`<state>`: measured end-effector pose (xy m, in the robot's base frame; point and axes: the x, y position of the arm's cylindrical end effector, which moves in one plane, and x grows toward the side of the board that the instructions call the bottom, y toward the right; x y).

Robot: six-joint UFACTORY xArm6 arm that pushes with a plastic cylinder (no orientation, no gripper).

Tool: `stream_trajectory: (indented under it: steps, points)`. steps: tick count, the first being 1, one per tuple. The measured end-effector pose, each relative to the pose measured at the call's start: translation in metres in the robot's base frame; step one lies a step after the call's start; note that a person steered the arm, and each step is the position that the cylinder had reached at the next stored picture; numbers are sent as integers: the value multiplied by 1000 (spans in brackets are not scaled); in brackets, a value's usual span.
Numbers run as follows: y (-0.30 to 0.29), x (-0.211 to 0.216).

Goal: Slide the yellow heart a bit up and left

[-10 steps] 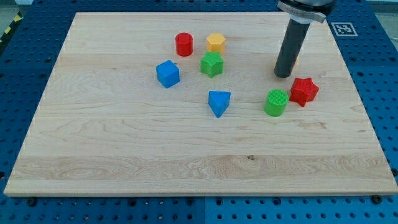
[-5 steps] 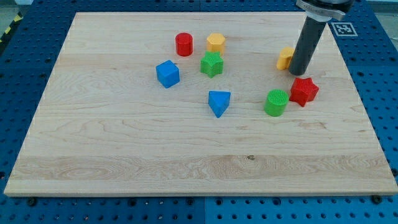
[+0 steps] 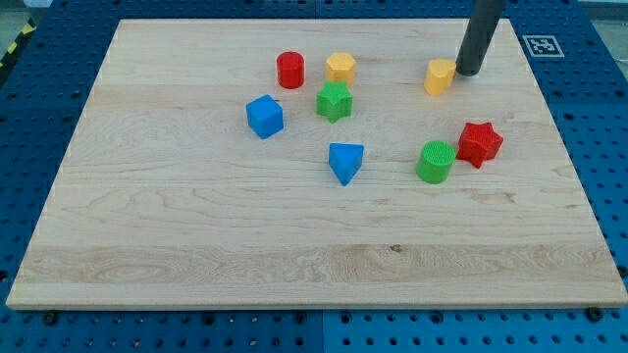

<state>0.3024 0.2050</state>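
The yellow heart [image 3: 441, 75] lies on the wooden board [image 3: 196, 235] at the upper right. My tip [image 3: 469, 72] stands just to the right of the heart, touching or almost touching its right side. The dark rod rises from there out of the view's top.
A yellow hexagon [image 3: 340, 67], a red cylinder [image 3: 290, 70], a green star [image 3: 334, 101] and a blue cube [image 3: 264, 116] lie at the upper middle. A blue triangle [image 3: 345, 161] lies at the centre. A green cylinder [image 3: 436, 162] and a red star [image 3: 479, 143] lie below the heart.
My tip moved right, then up toward the view's top, from in front of the heart to its right side. The heart came into full view and shifted slightly up and left.
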Motion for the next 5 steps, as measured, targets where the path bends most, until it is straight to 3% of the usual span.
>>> stream_trajectory:
  steps: [4, 5]
  points:
    - [-53, 17]
    - [-11, 18]
